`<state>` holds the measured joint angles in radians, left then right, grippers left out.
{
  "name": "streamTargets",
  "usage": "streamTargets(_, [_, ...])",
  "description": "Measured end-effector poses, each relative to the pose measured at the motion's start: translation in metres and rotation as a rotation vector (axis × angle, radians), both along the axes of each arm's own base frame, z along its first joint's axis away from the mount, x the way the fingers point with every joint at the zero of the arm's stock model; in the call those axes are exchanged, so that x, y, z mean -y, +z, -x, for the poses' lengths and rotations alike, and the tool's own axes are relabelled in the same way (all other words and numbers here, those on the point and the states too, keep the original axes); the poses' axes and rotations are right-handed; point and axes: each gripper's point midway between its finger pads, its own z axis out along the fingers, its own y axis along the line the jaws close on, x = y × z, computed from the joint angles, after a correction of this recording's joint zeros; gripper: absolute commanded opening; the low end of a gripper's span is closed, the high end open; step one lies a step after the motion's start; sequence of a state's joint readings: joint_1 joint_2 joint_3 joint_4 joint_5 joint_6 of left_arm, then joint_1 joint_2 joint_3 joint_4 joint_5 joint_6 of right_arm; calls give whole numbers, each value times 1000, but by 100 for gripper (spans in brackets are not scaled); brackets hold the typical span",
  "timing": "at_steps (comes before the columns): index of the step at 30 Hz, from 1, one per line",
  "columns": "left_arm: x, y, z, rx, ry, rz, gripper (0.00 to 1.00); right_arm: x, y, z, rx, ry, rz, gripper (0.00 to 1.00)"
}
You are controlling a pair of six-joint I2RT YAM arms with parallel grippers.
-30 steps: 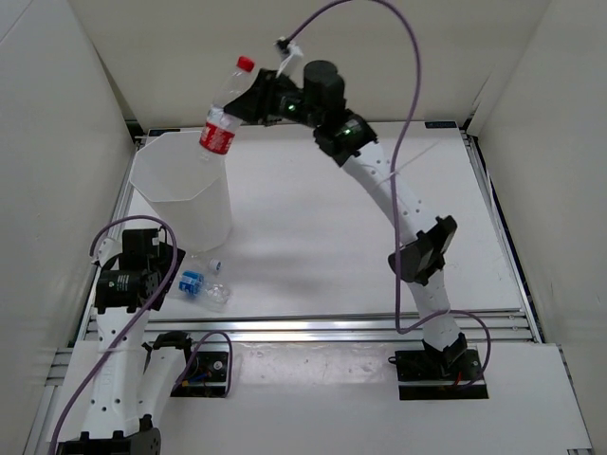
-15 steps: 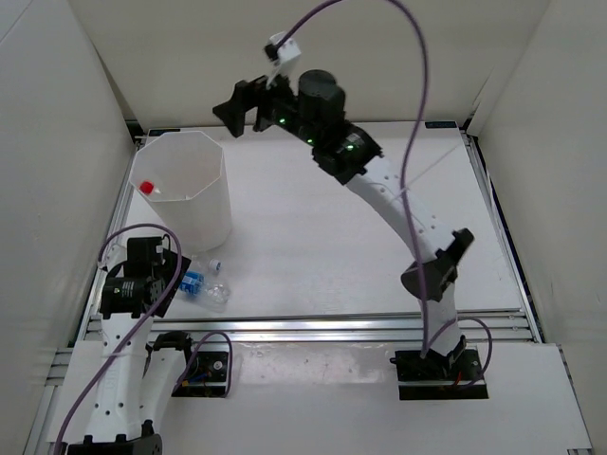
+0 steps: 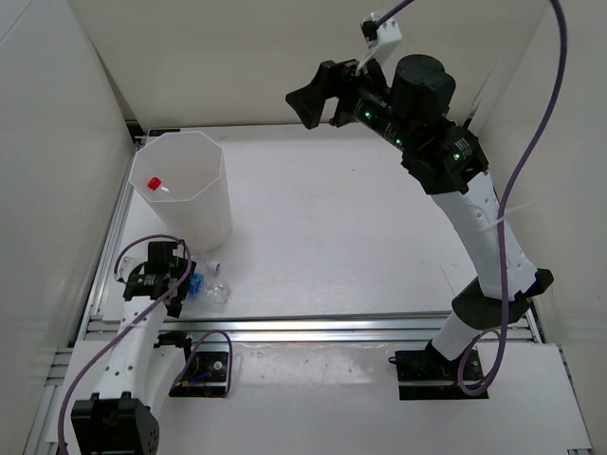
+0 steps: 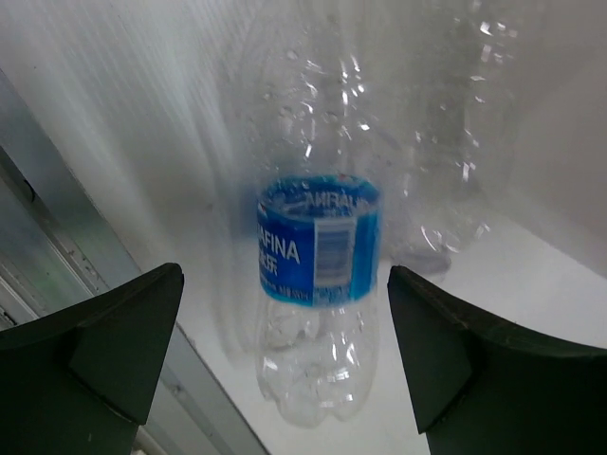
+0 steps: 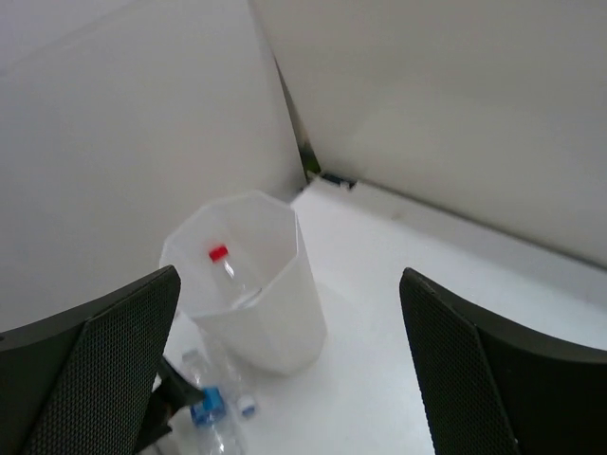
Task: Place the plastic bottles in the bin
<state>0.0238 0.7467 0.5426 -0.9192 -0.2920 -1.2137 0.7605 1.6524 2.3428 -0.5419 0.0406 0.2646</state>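
The white bin (image 3: pixel 204 213) stands at the table's left. A red-capped bottle (image 3: pixel 154 182) sits inside it, also showing in the right wrist view as a red-capped bottle (image 5: pixel 221 256) in the bin (image 5: pixel 285 313). A blue-labelled bottle (image 3: pixel 196 282) lies on the table in front of the bin, with a plain white-capped bottle (image 3: pixel 214 265) beside it. My left gripper (image 3: pixel 180 282) is open, its fingers on either side of the blue-labelled bottle (image 4: pixel 318 251) without touching it. My right gripper (image 3: pixel 318 95) hangs open and empty, high over the back of the table.
A metal rail (image 3: pixel 313 325) runs along the table's near edge, close to the left gripper (image 4: pixel 285 284). White walls close in the table on the left, back and right. The second clear bottle (image 4: pixel 455 123) lies just beyond the blue-labelled one.
My right gripper opened and dropped the red-capped bottle into the bin, then swung up and to the right. My left gripper moved in around the blue-labelled bottle.
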Motion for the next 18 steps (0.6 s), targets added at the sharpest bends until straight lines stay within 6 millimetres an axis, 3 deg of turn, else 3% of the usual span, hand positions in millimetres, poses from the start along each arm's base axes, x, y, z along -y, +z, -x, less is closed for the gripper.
streamTargets(4, [-3,-21,-5,-64,48,3,97,-5,-41,1,-132,35,70,100])
streamTargets(6, [-4,-28,-9,-88,71,9,73,-6,-52,3,-175,52,88,100])
streamTargets(9, [-5,-38,-10,-129,87,3,54,-2,-61,5,-213,63,96,100])
streamTargets(15, [-5,-30,-4,-159,101,-32,53,18,-66,-2,-267,46,71,100])
streamTargets(18, [-4,8,-4,-127,116,-33,53,25,-66,-4,-278,37,62,100])
